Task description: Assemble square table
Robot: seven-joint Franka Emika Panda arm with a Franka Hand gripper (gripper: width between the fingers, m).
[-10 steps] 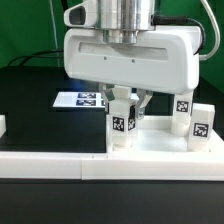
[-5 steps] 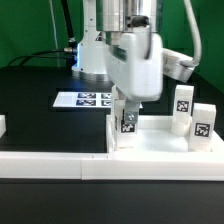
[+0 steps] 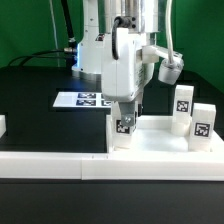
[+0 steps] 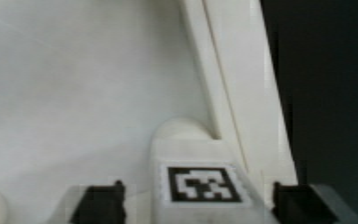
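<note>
On the black table, the large white plastic square slab (image 3: 155, 138) lies flat against the long low white border wall (image 3: 60, 163), and a short white block leg (image 3: 122, 130) with a black-and-white tag stands upright at the slab's corner nearest the exterior view's left. Directly above that leg hangs the robot's white two-finger gripper (image 3: 126, 106), the leg's long axis vertical between its dark fingertips (image 4: 96, 199); the wrist view shows the jaws standing apart from the leg's sides, gripping nothing. Two more tagged block legs (image 3: 192, 115), smooth and matte, wait on the slab's far side
</note>
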